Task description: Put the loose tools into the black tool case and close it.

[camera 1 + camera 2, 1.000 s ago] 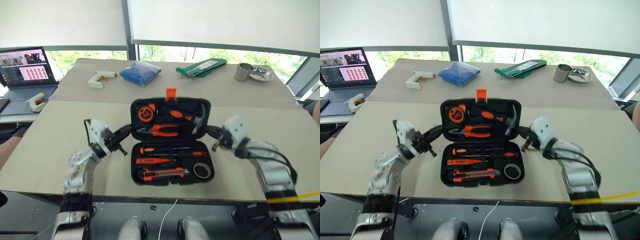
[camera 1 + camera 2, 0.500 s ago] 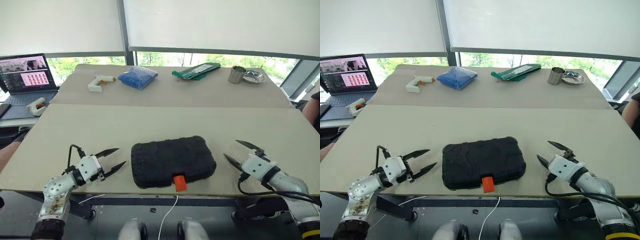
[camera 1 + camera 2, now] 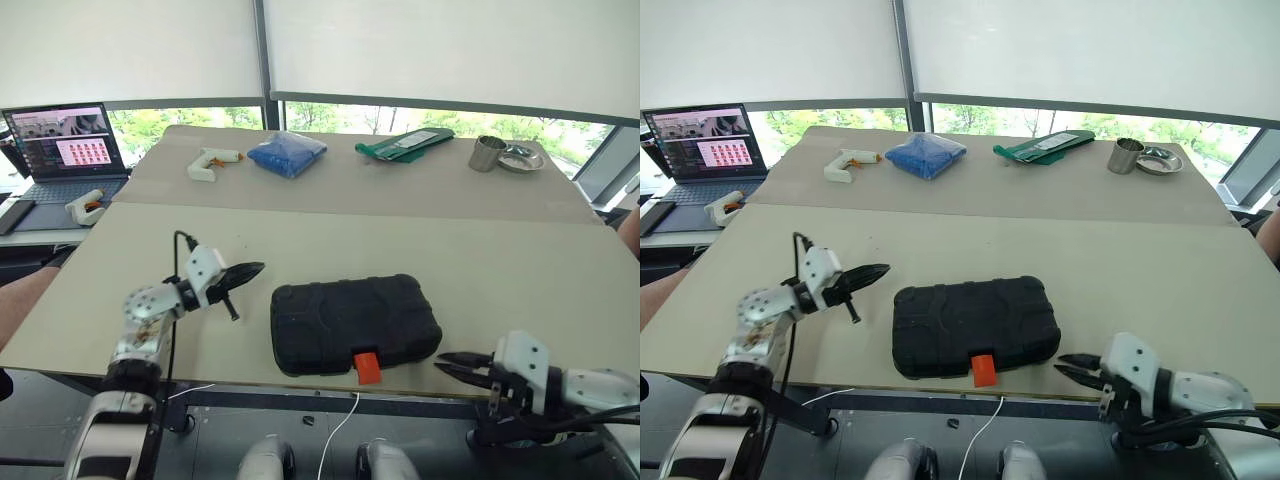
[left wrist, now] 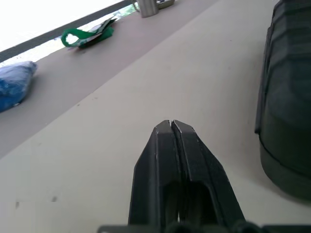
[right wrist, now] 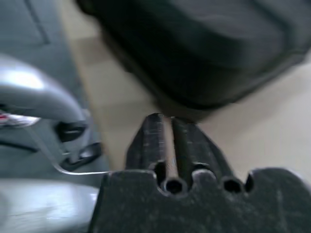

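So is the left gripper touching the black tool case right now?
Apart. In the left eye view, bare table shows between the shut left gripper and the closed black tool case.

The shut black tool case (image 3: 353, 322) hides its contents, presumably the tools.

Black tool case (image 3: 355, 322): matt textured plastic (orange latch (image 3: 368, 367) smoother); table (image 3: 500, 260) matt.

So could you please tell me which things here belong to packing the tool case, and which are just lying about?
Belong to the job:
- black tool case, closed, with its orange latch

Just lying about:
- two white glue guns
- blue bag
- green packet
- metal cup
- metal dish
- laptop
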